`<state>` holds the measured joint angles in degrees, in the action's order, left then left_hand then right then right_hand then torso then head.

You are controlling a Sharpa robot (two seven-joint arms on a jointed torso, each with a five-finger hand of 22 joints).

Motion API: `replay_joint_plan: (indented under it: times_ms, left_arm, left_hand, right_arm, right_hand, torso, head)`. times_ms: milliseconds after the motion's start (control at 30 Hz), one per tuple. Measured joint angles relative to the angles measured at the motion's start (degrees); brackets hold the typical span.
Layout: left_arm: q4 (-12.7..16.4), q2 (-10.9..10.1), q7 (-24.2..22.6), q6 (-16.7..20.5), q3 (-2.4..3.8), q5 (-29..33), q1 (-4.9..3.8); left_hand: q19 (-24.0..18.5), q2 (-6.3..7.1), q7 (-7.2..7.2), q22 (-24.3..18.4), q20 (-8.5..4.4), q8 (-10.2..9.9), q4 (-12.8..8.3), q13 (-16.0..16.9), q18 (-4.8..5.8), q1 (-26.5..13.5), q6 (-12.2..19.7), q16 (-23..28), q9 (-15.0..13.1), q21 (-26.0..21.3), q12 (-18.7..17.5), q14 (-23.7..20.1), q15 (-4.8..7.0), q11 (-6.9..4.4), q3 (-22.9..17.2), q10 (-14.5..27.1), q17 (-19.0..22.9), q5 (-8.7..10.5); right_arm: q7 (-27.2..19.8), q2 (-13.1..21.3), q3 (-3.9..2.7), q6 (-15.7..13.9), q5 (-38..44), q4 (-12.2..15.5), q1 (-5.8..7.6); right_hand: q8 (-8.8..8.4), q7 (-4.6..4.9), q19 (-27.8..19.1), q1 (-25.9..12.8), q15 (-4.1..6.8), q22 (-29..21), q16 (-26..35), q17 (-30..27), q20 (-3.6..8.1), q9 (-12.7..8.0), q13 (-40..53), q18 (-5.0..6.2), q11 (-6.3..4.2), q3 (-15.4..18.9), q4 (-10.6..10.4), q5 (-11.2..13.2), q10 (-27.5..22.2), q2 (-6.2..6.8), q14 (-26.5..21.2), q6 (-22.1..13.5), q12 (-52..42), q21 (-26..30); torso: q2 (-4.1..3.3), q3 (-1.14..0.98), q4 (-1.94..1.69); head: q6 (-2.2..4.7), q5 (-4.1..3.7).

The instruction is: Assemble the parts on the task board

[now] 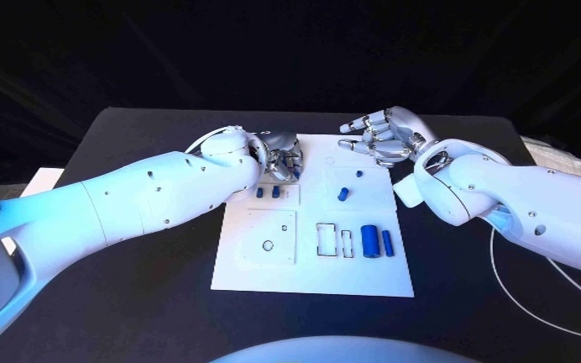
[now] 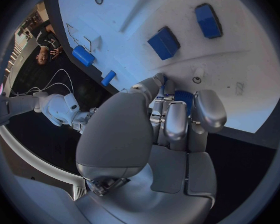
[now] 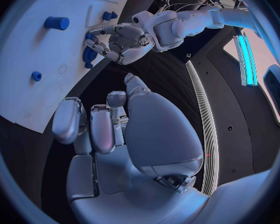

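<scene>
Parts (image 1: 370, 241) lying scattered on task board (image 1: 309, 275) mid-desk, small, stiff, likely light and slippery; best pinching across sides. Left hand (image 1: 281, 157) reaching over board's far edge, fingers closing around blue piece (image 2: 182, 96). Right hand (image 1: 385, 136) hovering beside, fingers apart, holding nothing.

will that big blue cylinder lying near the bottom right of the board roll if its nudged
Probably. The blue cylinder lies on its side on the flat task board, so a sideways nudge would likely roll it. It looks rigid and small, so probably light. Its smooth round surface may slip in a loose pinch.
</scene>
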<state>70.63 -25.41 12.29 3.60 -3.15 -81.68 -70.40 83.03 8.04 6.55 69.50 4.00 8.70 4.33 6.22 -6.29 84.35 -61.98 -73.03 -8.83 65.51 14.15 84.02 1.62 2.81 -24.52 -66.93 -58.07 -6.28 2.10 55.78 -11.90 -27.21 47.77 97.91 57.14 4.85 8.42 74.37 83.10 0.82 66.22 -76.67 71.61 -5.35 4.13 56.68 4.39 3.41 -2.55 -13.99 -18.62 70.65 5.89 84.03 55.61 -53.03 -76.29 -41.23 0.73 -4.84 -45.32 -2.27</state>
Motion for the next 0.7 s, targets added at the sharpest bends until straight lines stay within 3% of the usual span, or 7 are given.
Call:
replay_joint_plan:
  times_ms: [400,433,700]
  left_arm:
    - [-0.3,0.0,-0.7,1.5,-0.18,1.4,0.26]
    - [-0.2,-0.1,-0.8,1.7,-0.15,1.6,0.32]
    - [2.1,-2.5,-1.1,3.7,0.60,3.7,0.48]
  left_hand:
    - [0.2,-0.43,-0.04,1.4,-0.21,0.0,-1.9,0.0,0.17,-0.1,-2.0,-0.2,0.3,1.2,-1.6,0.0,0.12,-0.08,-2.3,-2.3,0.7,0.40]
    - [0.2,-0.44,-0.04,1.5,-0.21,0.0,-2.1,-0.1,0.65,-0.2,-2.0,-0.2,0.3,1.2,-1.9,0.0,0.12,-0.08,-2.5,-2.3,0.8,0.41]
    - [0.2,-0.32,0.61,1.8,-0.21,-1.3,-2.9,-0.5,0.68,-0.9,-1.3,-0.2,0.9,1.5,-3.7,0.0,0.12,0.26,-3.7,-2.0,1.2,0.40]
  right_arm:
    - [0.0,-0.2,0.00,0.1,0.0,-0.1,0.00]
    - [0.0,-0.2,0.00,0.1,0.0,-0.1,0.00]
    - [0.0,-0.2,0.01,0.2,0.0,-0.3,-0.02]
  right_hand:
    - [0.00,0.00,0.0,0.0,0.00,0.0,0.0,0.0,0.00,0.0,0.1,0.00,0.05,0.0,0.0,0.0,0.0,0.00,0.0,0.0,0.0,0.0]
    - [0.00,0.00,0.0,0.0,0.00,0.0,0.0,0.0,0.00,0.0,0.1,0.00,0.05,0.0,0.0,0.0,0.0,0.00,0.0,0.0,0.0,0.0]
    - [0.00,0.00,0.0,0.0,0.00,0.0,0.0,0.0,0.00,0.0,0.1,0.00,0.05,0.0,0.0,0.0,0.1,0.00,0.0,0.0,0.0,0.0]
  torso:
    - [0.02,0.01,0.00]
    - [0.02,0.01,-0.01]
    - [0.05,0.03,-0.05]
  head:
    - [0.07,0.01]
    - [0.09,0.02]
    - [0.30,-0.20]
